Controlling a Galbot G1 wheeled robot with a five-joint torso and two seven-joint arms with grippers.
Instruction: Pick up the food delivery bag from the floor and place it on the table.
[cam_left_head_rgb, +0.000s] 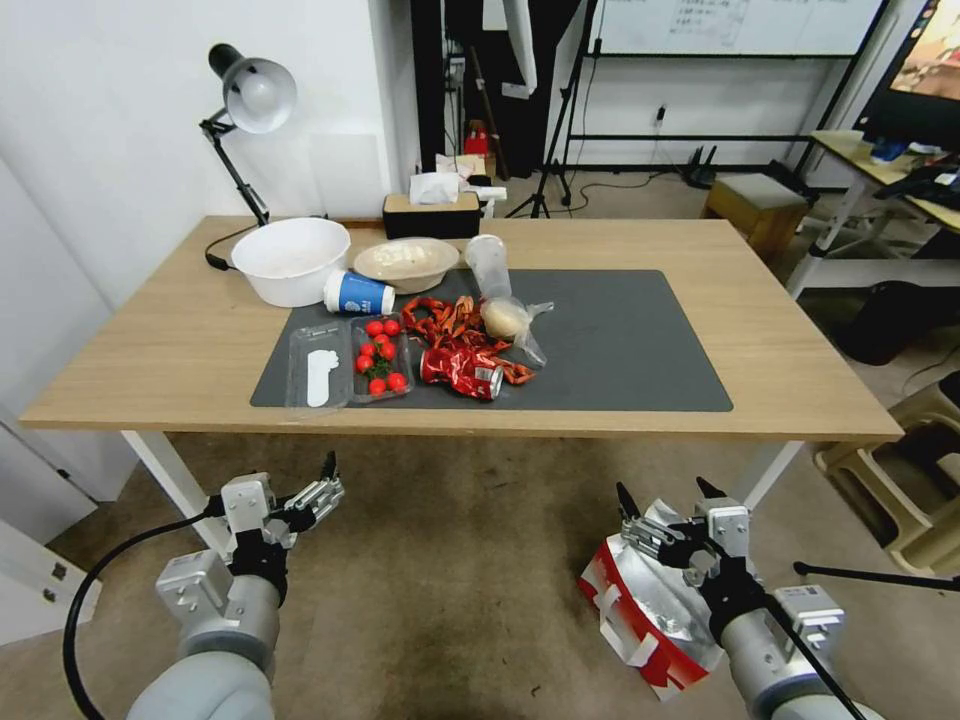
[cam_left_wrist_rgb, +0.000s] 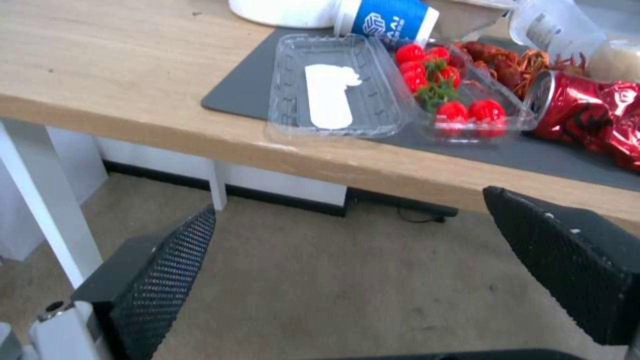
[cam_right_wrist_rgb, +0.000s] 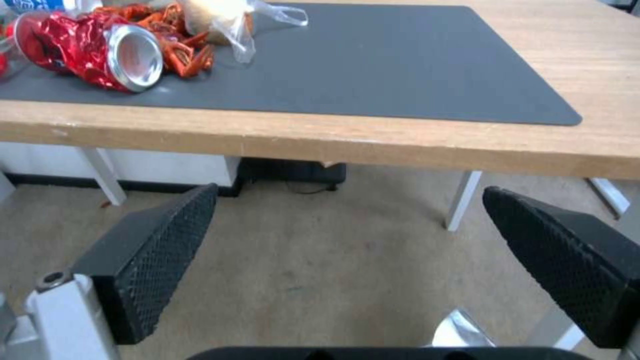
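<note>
Bag: the food delivery bag (cam_left_head_rgb: 645, 610) stands upright on the floor (cam_left_head_rgb: 450, 580), in front of the table (cam_left_head_rgb: 150, 330) near its right end, silver lining facing up, white handles on the outer side.
Right gripper (cam_left_head_rgb: 668, 500): above the bag's open end, fingers spread, nothing between them; whether it touches the foil cannot be told.
Left gripper (cam_left_head_rgb: 322, 482): held low before the table's left leg, fingers spread, holding nothing.
In the way: the table edge stands just beyond both grippers; the left half of the dark mat (cam_left_head_rgb: 620, 340) is crowded, the right half bare.
Containers: a clear tray (cam_left_head_rgb: 380, 358) holds cherry tomatoes; its open lid (cam_left_head_rgb: 318, 366) lies beside it with a white label.
Other items: white bowl (cam_left_head_rgb: 290, 258), beige bowl (cam_left_head_rgb: 406, 262), blue paper cup (cam_left_head_rgb: 358, 294) on its side, crushed red can (cam_left_head_rgb: 462, 370), a pile of red crayfish, a clear bag with a bun (cam_left_head_rgb: 508, 320).
Back edge: tissue box (cam_left_head_rgb: 432, 210) and desk lamp (cam_left_head_rgb: 250, 95).
</note>
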